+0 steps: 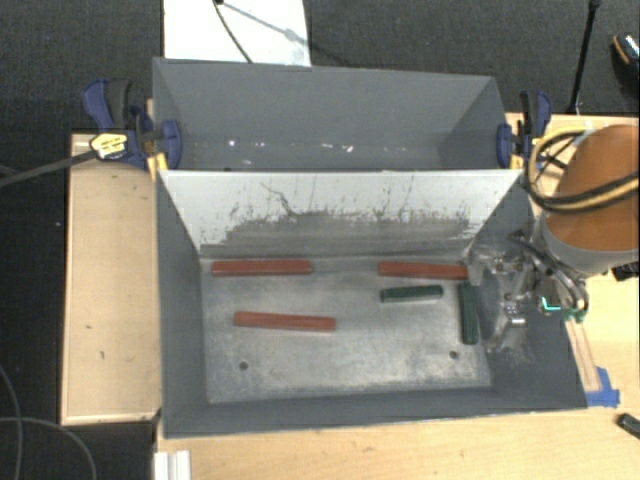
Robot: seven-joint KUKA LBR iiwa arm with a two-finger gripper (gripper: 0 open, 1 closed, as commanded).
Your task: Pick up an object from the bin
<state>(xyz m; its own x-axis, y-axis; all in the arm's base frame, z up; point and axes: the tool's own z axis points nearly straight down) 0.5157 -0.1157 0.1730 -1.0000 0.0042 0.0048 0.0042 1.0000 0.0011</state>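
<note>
Orange-covered and looped with black cables, the arm's wrist [600, 193] stands highest, over the right rim of the bin [380, 358], and its gripper [495, 320] reaches down at the foot of the bin's sloping right wall. Whether the gripper is open or closed cannot be told; its metal parts blur together against the grey wall.

Five bars lie apart from one another on the bin's floor. One long red bar [260, 266] lies along the foot of the back wall toward the left. A second red bar [285, 320] lies left of the floor's middle, closer to the front edge, and runs left to right with a slight tilt. A third red bar [422, 269] lies along the foot of the back wall toward the right; its right end comes close to the gripper's upper parts. Just in front of it is a shorter green bar [411, 293], which also points left to right.

Closest to the gripper is a dark green bar [468, 315], about as short as the other green one. It sits at the floor's right end, with its long axis running from the back wall toward the front edge, square to the other four. It is just beside the gripper on the left. Whether they touch, or the bar sits within the jaws, cannot be made out.
</note>
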